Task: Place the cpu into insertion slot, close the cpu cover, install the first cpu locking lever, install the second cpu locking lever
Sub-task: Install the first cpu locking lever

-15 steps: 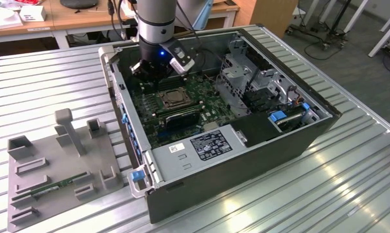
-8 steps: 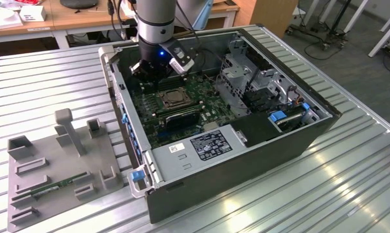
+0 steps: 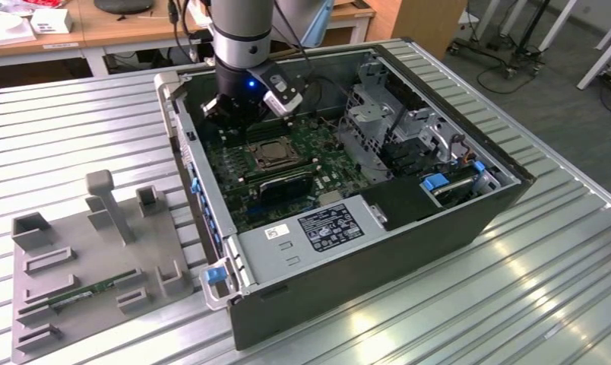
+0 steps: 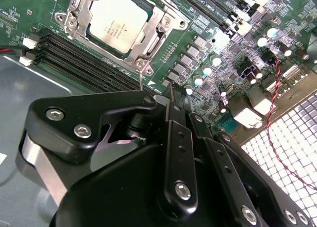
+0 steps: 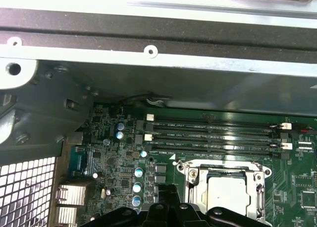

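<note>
Cpu (image 4: 116,19) seated in insertion slot (image 4: 72,20), near centre of the exterior view; cpu cover (image 4: 154,38) down. Tool (image 4: 173,92) narrow, empty, close above. Chip judged light, stiff, fragile: grip by edges.

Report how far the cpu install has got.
Done: the cpu sits in the insertion slot, the cpu cover flat over it. In hand: the end effector hovers by a thin lever standing at the socket corner. Left: latching both levers, apparently.
</note>
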Motion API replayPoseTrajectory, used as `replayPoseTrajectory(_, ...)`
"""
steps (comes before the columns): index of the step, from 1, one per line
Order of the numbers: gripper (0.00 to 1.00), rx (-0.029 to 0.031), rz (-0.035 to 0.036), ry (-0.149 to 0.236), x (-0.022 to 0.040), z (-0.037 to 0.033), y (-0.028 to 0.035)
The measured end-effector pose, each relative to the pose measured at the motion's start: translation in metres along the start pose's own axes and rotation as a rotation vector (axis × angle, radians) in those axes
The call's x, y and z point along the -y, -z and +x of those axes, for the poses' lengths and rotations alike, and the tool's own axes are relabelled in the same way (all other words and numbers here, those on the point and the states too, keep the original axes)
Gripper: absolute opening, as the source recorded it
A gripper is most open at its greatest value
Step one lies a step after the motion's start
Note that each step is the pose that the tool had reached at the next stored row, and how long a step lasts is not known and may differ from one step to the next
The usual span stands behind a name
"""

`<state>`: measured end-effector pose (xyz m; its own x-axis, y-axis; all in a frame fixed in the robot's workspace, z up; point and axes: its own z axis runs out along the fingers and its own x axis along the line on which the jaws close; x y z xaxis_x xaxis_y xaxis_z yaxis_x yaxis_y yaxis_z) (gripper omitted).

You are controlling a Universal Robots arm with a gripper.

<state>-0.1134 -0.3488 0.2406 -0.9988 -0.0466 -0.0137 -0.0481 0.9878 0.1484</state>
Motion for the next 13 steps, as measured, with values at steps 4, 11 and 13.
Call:
replayPoseTrajectory(4,0.11,0.0000,0.0000,0.000,0.0000,0.0012,0.0000)
replayPoseTrajectory(11,0.11,0.0000,0.0000,0.000,-0.0001,0.0014,0.0000)
replayPoseTrajectory(13,0.11,-0.0002,-0.0005,0.000,0.0000,0.0016,0.0001)
